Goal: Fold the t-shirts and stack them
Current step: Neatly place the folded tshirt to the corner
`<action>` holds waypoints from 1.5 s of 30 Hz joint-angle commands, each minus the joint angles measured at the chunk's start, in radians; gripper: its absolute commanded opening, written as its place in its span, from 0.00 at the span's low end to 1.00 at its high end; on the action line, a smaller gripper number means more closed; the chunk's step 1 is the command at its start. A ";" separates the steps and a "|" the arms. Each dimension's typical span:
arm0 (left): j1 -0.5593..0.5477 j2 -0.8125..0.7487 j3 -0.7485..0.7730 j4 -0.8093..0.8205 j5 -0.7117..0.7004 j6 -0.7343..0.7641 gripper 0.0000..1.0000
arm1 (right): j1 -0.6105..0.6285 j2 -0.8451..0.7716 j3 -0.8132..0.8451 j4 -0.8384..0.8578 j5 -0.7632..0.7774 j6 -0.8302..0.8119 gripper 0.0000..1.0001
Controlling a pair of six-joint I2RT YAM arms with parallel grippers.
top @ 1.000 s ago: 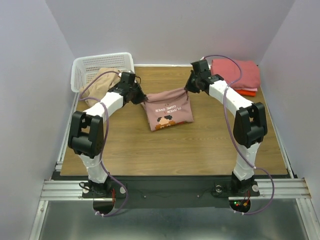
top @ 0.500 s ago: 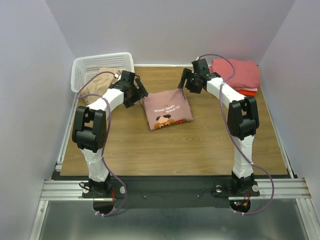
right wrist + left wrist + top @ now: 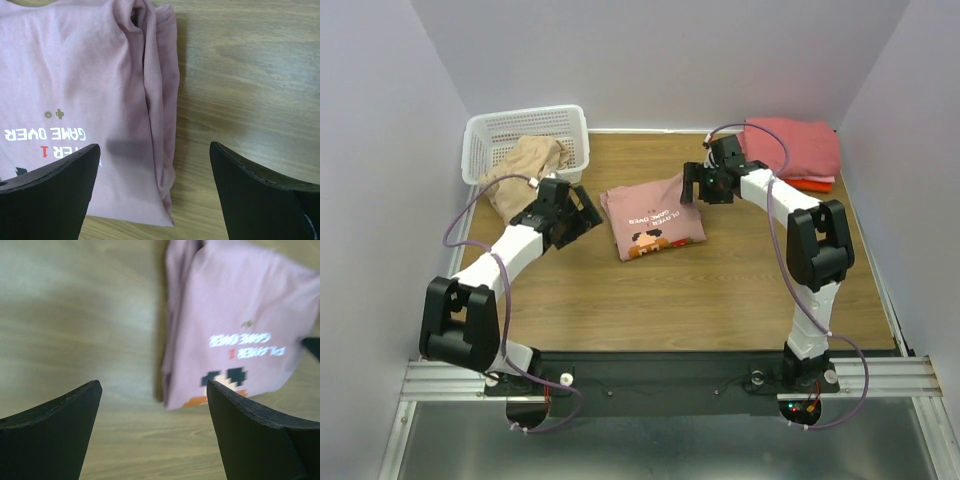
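The dusty-pink t-shirt (image 3: 653, 218) lies folded on the wooden table, its pixel print and white lettering facing up. My left gripper (image 3: 582, 208) stands open just left of it, holding nothing; in the left wrist view the t-shirt (image 3: 240, 315) lies ahead and to the right of the open left gripper (image 3: 154, 387). My right gripper (image 3: 698, 188) is open over the t-shirt's far right corner. The right wrist view shows its folded edge (image 3: 160, 125) below the gap between the two fingers. A beige t-shirt (image 3: 525, 165) spills out of the basket. Salmon-pink (image 3: 790, 148) and orange-red (image 3: 812, 184) t-shirts are stacked at the back right.
A white lattice basket (image 3: 525, 128) stands at the back left corner. Purple walls close in the table on three sides. Bare wood (image 3: 670, 300) stretches between the pink t-shirt and the arm bases.
Both grippers opened and let go of the pink t-shirt, which now lies flat. The left arm drew back to the near left; the right gripper came slightly nearer.
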 commanded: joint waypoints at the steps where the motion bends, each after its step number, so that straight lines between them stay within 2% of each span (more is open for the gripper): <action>1: -0.004 -0.073 -0.091 0.008 -0.026 0.006 0.98 | -0.005 0.022 0.034 0.028 -0.045 -0.111 0.92; 7: -0.004 -0.172 -0.232 0.036 -0.020 -0.029 0.98 | -0.005 0.112 0.062 0.048 0.011 -0.131 0.77; 14: -0.004 -0.215 -0.288 0.042 -0.024 -0.045 0.99 | -0.003 0.155 0.035 0.088 -0.161 -0.128 0.63; 18: -0.004 -0.214 -0.289 0.034 -0.032 -0.051 0.98 | 0.020 0.161 0.012 0.105 -0.155 -0.131 0.59; 19: -0.004 -0.212 -0.289 0.036 -0.032 -0.054 0.98 | 0.025 0.165 0.008 0.105 -0.161 -0.131 0.54; 21: -0.004 -0.212 -0.297 0.036 -0.031 -0.057 0.98 | 0.037 0.177 0.005 0.109 -0.167 -0.122 0.50; 23: -0.004 -0.217 -0.300 0.033 -0.032 -0.059 0.98 | 0.051 0.186 0.008 0.111 -0.146 -0.121 0.37; 25: -0.002 -0.226 -0.306 0.019 -0.037 -0.066 0.98 | 0.074 0.194 0.013 0.111 -0.100 -0.122 0.27; 28: -0.004 -0.251 -0.317 -0.002 -0.077 -0.086 0.98 | 0.095 0.195 0.016 0.111 -0.065 -0.124 0.22; 31: -0.004 -0.295 -0.315 -0.073 -0.129 -0.099 0.98 | 0.097 0.206 0.051 0.108 -0.019 -0.136 0.12; 32: -0.004 -0.326 -0.314 -0.088 -0.147 -0.097 0.98 | 0.097 0.206 0.070 0.108 0.045 -0.144 0.06; 34: -0.002 -0.361 -0.308 -0.113 -0.156 -0.096 0.98 | 0.097 0.191 0.087 0.109 0.125 -0.179 0.01; 37: -0.002 -0.448 -0.303 -0.169 -0.196 -0.092 0.98 | 0.098 0.149 0.120 0.109 0.350 -0.243 0.01; 40: -0.004 -0.496 -0.297 -0.200 -0.225 -0.105 0.98 | 0.091 0.134 0.180 0.108 0.492 -0.333 0.00; 45: -0.004 -0.515 -0.279 -0.216 -0.232 -0.106 0.98 | 0.048 0.123 0.260 0.108 0.564 -0.423 0.00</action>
